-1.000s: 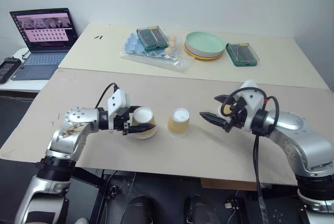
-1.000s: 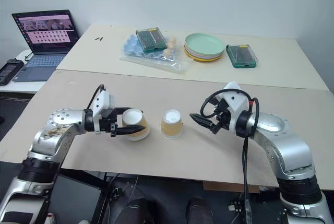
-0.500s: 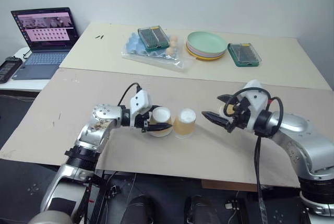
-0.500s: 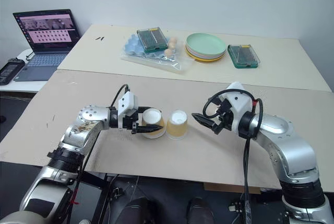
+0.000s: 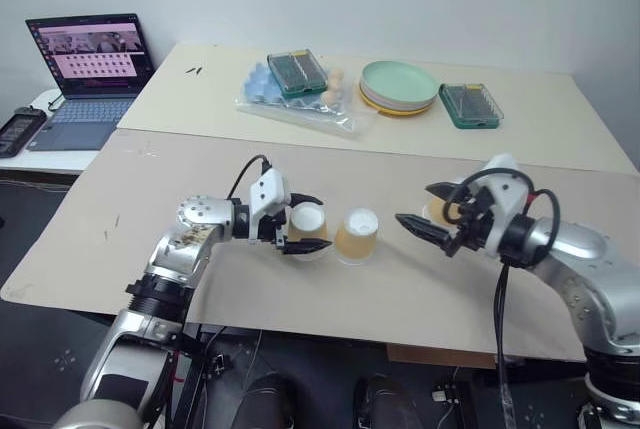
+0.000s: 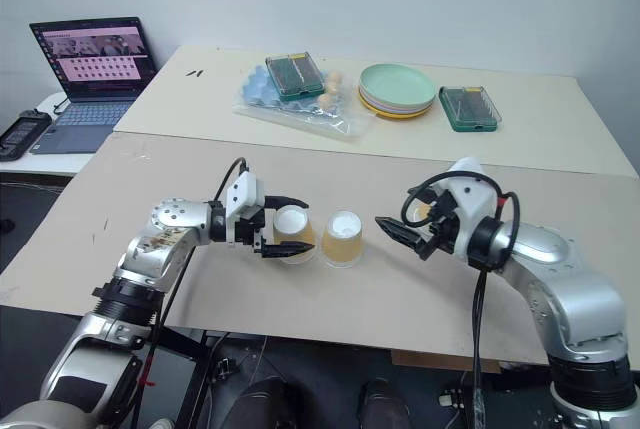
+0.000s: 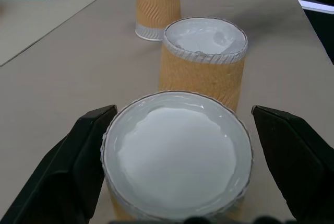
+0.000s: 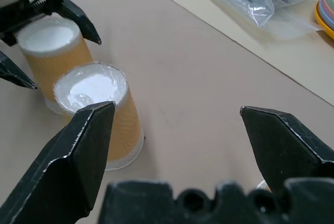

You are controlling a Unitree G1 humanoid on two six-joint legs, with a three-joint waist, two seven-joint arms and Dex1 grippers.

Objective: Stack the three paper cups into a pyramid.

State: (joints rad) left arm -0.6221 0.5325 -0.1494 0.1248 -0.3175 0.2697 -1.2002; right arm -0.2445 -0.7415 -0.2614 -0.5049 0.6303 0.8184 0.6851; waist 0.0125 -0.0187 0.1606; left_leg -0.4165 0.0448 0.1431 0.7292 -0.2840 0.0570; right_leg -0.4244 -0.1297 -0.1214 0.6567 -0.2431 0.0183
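1. since the left gripper [image 5: 305, 222] stands spread around the left paper cup [image 5: 307, 230], upside down on the brown tabletop [image 5: 150, 199], it is best drawn straight back so the cup is not dragged.
2. the middle paper cup [image 5: 355, 235] is seen just beside the left one, apparently touching; this base pair should be left undisturbed.
3. the right gripper [image 5: 429, 208] is held apart and empty; the third paper cup [image 7: 157, 0], standing behind it, is best grasped by its sides and set across both white bases.
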